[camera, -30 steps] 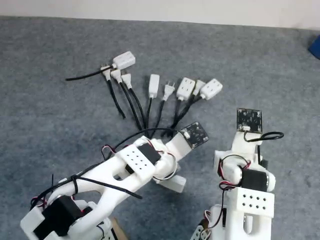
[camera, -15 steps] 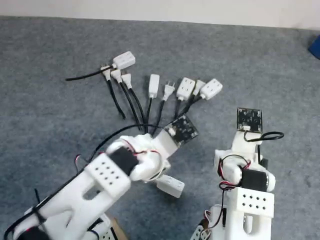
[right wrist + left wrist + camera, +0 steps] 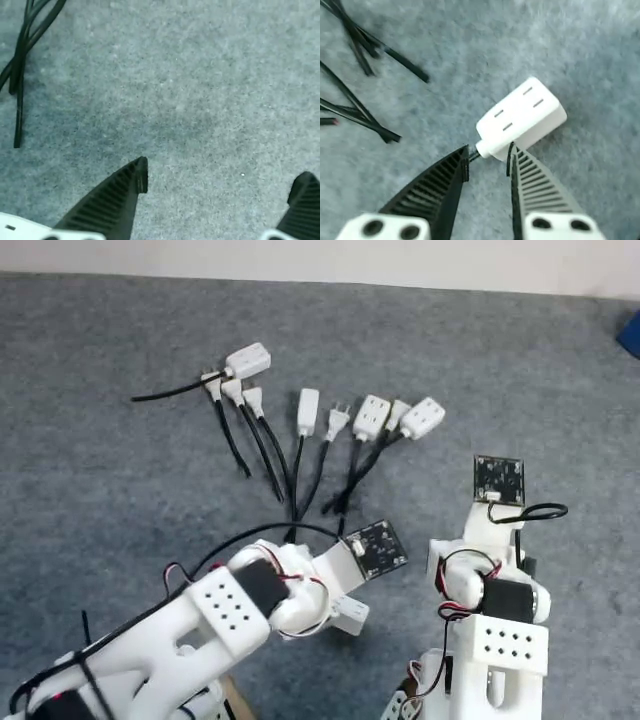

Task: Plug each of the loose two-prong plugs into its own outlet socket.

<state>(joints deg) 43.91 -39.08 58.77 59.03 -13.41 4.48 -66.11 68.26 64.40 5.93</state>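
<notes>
Two claws sit at the near side of the grey tabletop [image 3: 100, 490], and trouble, if it comes, starts with the left one. The left claw [image 3: 488, 152] is part-open. Its jaws straddle the narrow end of a white outlet block [image 3: 520, 117], which lies flat on the tabletop with its slots facing up. I judge it not yet clamped. The only hold on offer is the block's tip, so a squeeze there could pivot the block or squirt it out forward. A lift from that end would likely let the far part droop. What looks like a short dark stub sits beside one jaw at that same end, and pinching it along with the block would make the grip uneven.

Just beside, the right claw [image 3: 220, 182] hangs wide open over bare tabletop, holding nothing. If it comes across to help, the two arms stand close enough to knock together.

A little farther out, the black cords [image 3: 300, 475] fan and cross, and a claw dragged through them could tug the whole bunch.

Farthest, in the row of white pieces, one loose plug [image 3: 338, 420] lies with its prongs pointing away, between two other blocks. It is well apart from the block at the left claw, so the carry leaves room to lose alignment. Prongs that meet the slots at a tilt would jam rather than enter.
</notes>
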